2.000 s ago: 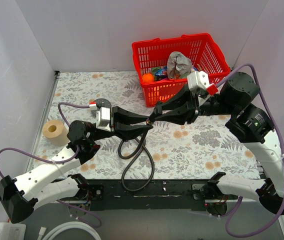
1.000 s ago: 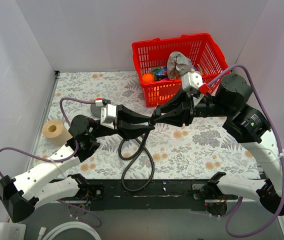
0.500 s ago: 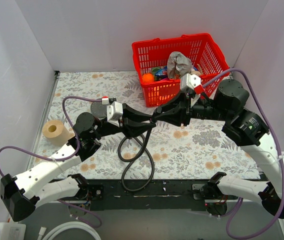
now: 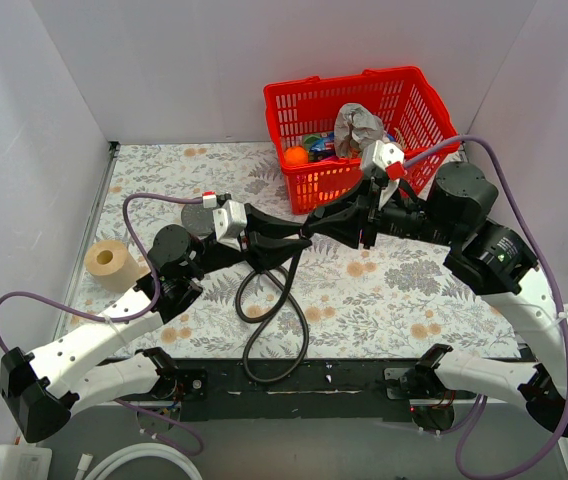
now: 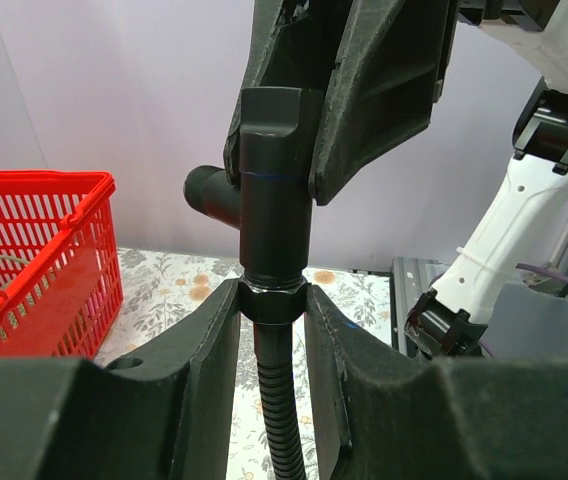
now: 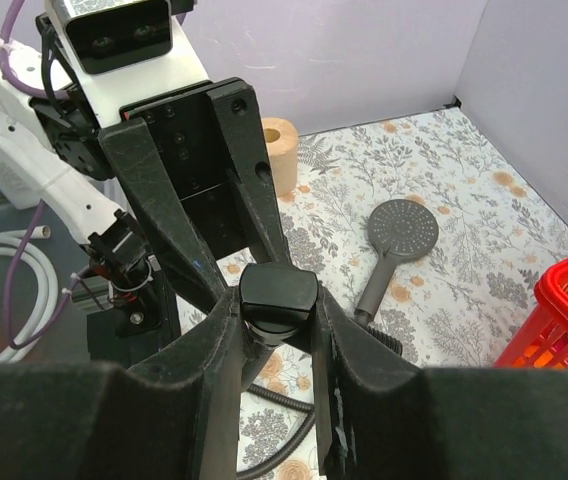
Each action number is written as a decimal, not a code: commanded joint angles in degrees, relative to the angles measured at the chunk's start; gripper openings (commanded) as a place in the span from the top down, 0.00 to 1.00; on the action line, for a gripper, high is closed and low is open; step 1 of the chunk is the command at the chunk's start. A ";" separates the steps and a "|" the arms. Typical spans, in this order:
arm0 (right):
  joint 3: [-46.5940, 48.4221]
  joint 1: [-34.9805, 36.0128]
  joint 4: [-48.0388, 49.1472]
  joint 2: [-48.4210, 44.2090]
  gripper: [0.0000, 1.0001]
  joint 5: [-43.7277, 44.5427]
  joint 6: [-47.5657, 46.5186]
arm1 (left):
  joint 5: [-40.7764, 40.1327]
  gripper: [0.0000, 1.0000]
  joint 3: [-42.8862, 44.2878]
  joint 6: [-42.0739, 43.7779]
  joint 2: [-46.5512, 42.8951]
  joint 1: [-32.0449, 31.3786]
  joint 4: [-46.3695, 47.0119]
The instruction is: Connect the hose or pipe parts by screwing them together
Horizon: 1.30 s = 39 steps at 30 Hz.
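Hose nut (image 5: 272, 303), clenched in the left fingers (image 5: 194, 370) above the tabletop's (image 4: 414, 300) middle, meets the black elbow fitting (image 5: 274, 200) grasped by the right fingers (image 6: 204, 380), whose wrist has rolled while the left pushed in, so threading seems underway; the shower head (image 6: 401, 232) lies toward the left edge.

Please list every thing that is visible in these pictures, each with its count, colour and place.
shower head: one, grey, flat on the table's left half, untouched
hose: one, black, looped mid-table, one end lifted
fitting: one, black, in the air, against the lifted hose end
basket: one, red, back of the table, right of centre
crumpled thing: one, grey, in the basket
ball: one, orange, in the basket
roll: one, beige, table's left edge
white tube: one, white, off the table, near left
cables: several, purple, along both arms
left tool: one, black, shut on the hose end
right tool: one, black, shut on the fitting
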 commanded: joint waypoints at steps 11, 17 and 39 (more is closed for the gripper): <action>9.53 9.49 -14.39 5.43 0.99 22.49 4.37 | -5.67 1.00 3.39 3.28 -0.77 0.00 7.36; 12.72 14.85 -18.97 8.78 0.99 34.09 6.04 | -8.04 1.00 3.30 3.63 -0.34 0.00 7.88; 18.31 23.82 -25.28 15.63 0.99 54.94 24.15 | -19.65 1.00 3.21 6.97 0.28 0.00 10.09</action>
